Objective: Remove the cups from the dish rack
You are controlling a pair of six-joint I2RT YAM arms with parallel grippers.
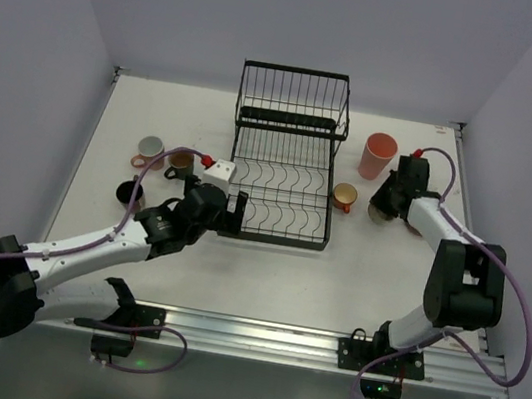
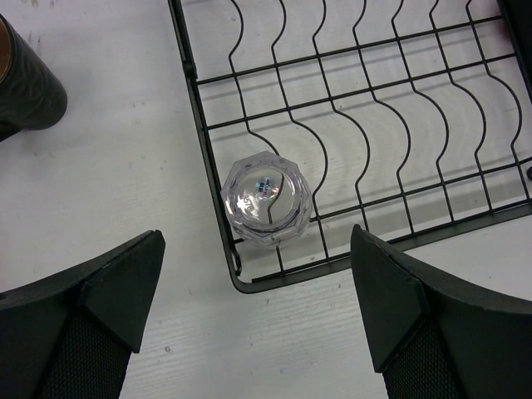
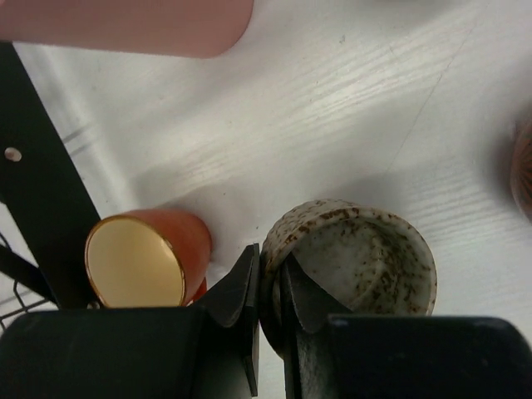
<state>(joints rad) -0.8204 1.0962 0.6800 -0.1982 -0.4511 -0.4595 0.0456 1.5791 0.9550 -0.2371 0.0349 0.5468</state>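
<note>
1. Two arms reach out from the near edge of the white desk (image 1: pixel 263 280), one on each side of the dish rack (image 1: pixel 272 239).
2. On the left, the left claw (image 2: pixel 257 234) is released, its fingers spread wide with nothing between the pads. It hangs over the desk just off the rack's near-left corner.
3. A clear glass (image 2: pixel 266 198) with faceted sides stands inside that same corner, on the wires of the flat lower tray. It is just beyond the open fingers and apart from them.
4. A black cup (image 1: pixel 129 194) stands on the desk to the left of that claw, well outside the rack.
5. Farther back on the left, a beige-grey mug (image 1: pixel 149 151) and a brown cup (image 1: pixel 182 159) stand near each other on the desk.
6. On the right, the right claw (image 3: pixel 270 287) is clenched on the wall of a speckled beige cup (image 3: pixel 357 258), with one finger inside the rim and one outside. The cup is upright on the desk, right of the rack.
7. An orange-red cup (image 3: pixel 145 258) with a pale inside stands just beside the speckled one, between it and the rack's right edge.
8. A pink tumbler (image 1: pixel 378 156) stands upright beyond them, near the rack's far-right side.
9. At the far end, the rack's raised rear basket stands above the tray.
</note>
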